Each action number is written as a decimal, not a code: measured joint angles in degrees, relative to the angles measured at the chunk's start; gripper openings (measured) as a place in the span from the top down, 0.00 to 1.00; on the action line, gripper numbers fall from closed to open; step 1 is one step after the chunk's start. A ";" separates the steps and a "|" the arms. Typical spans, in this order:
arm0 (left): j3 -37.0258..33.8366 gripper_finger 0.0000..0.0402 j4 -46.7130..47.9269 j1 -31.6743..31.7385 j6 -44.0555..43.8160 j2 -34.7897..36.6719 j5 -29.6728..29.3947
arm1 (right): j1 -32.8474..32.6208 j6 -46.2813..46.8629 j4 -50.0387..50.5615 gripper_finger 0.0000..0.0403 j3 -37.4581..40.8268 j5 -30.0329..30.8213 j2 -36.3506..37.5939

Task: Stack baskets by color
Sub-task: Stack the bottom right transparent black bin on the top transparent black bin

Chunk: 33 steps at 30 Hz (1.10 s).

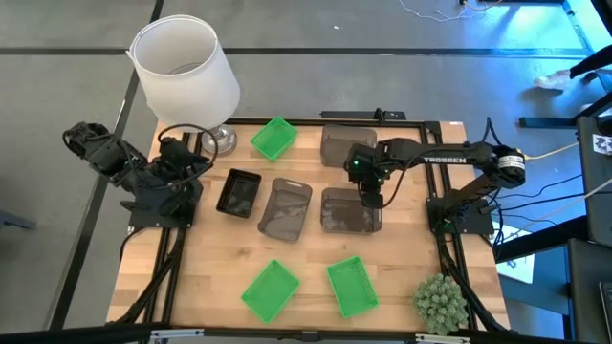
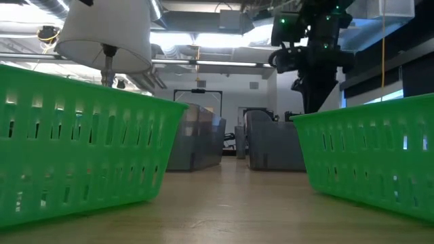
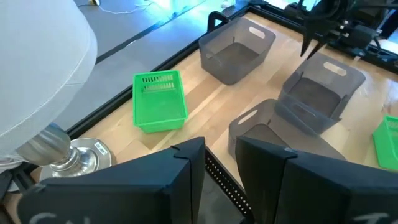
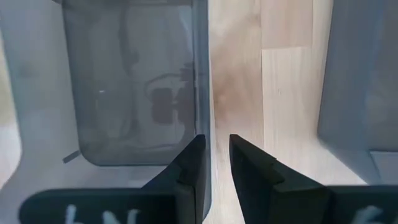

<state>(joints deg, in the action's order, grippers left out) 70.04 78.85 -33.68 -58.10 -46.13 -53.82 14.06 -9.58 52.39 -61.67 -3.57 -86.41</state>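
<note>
Three smoky grey baskets stand on the table: one at the far side (image 1: 346,145), one in the middle (image 1: 285,207), one to its right (image 1: 350,210). A black basket (image 1: 238,192) sits left of them. Green baskets lie at the far side (image 1: 273,138) and near the front (image 1: 270,290) (image 1: 351,285). My right gripper (image 1: 371,198) (image 4: 217,165) points down, narrowly open, just above the right grey basket's far rim (image 4: 202,93); one finger is over the inside, one over the outside. My left gripper (image 3: 221,168) waits open at the table's left (image 1: 191,170), raised.
A white lamp (image 1: 186,67) stands at the far left corner, its metal foot (image 3: 74,158) close to my left gripper. A round green plant ball (image 1: 441,302) sits at the near right corner. Bare wood (image 4: 261,93) shows between the two right-hand grey baskets.
</note>
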 joint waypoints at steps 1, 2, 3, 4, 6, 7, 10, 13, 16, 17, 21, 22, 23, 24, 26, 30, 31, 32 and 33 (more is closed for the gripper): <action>0.00 0.79 0.00 0.32 0.01 0.00 0.02 | 0.21 0.02 -0.51 0.82 0.50 -0.06 -0.01; -0.01 0.79 0.00 0.62 0.01 0.00 0.02 | 0.41 0.05 -0.78 0.82 0.87 -0.24 -0.02; -0.02 0.79 0.00 0.91 0.01 0.00 0.04 | 0.48 0.09 -0.77 0.82 1.07 -0.58 -0.02; 0.00 0.79 0.00 1.18 0.01 0.00 0.14 | 0.62 0.07 -0.76 0.82 1.16 -0.93 -0.02; -0.02 0.79 0.00 1.68 0.06 0.00 0.42 | 0.68 0.07 -0.93 0.82 1.16 -1.07 -0.02; -0.02 0.79 0.00 1.94 0.14 0.00 0.43 | 0.68 0.05 -1.11 0.82 1.16 -1.09 -0.02; -0.02 0.79 0.00 2.53 0.16 0.00 0.44 | 0.68 -0.07 -1.22 0.82 1.16 -1.15 -0.02; -0.02 0.79 0.00 2.72 0.19 0.00 0.46 | 0.68 0.00 -1.23 0.82 1.16 -1.22 -0.02; -0.02 0.79 0.00 2.72 0.19 0.00 0.52 | 0.68 -0.13 -1.21 0.82 1.16 -1.22 -0.04; -0.02 0.79 0.00 2.72 0.19 0.00 0.56 | 0.68 -0.16 -1.23 0.82 1.16 -1.21 -0.07; -0.02 0.79 0.00 2.72 0.21 0.00 0.57 | 0.68 -1.52 -1.60 0.82 1.16 -1.21 -0.07; -0.02 0.79 0.00 2.72 0.21 0.00 0.57 | 0.68 -1.76 -1.83 0.82 1.16 -1.20 -0.12; -0.02 0.79 0.00 2.72 0.21 0.00 0.57 | 0.68 -2.24 -2.03 0.82 1.16 -1.20 -0.37; -0.02 0.79 0.00 2.72 0.21 0.00 0.57 | 0.72 -2.72 -2.11 0.82 1.16 -1.20 -0.76; -0.02 0.79 0.01 2.72 0.21 0.00 0.57 | 0.72 -3.03 -2.06 0.82 1.16 -1.19 -1.91; -0.02 0.79 0.02 2.72 0.21 0.00 0.98 | 0.72 -4.07 -2.09 0.82 1.16 -1.18 -5.09; -0.02 0.79 0.00 2.72 0.21 0.00 0.98 | 0.72 -4.33 -2.15 0.82 1.16 -1.18 -5.87; -0.02 0.79 0.01 2.72 0.21 0.00 0.98 | 0.72 -4.44 -2.41 0.82 1.16 -1.20 -6.64; -0.02 0.79 0.00 2.72 0.21 0.00 0.98 | 0.72 -4.46 -2.90 0.82 1.16 -1.18 -7.55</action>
<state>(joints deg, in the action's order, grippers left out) 70.02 78.85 -30.96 -57.89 -46.13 -52.84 14.79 -14.04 49.49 -60.51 -4.75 -93.96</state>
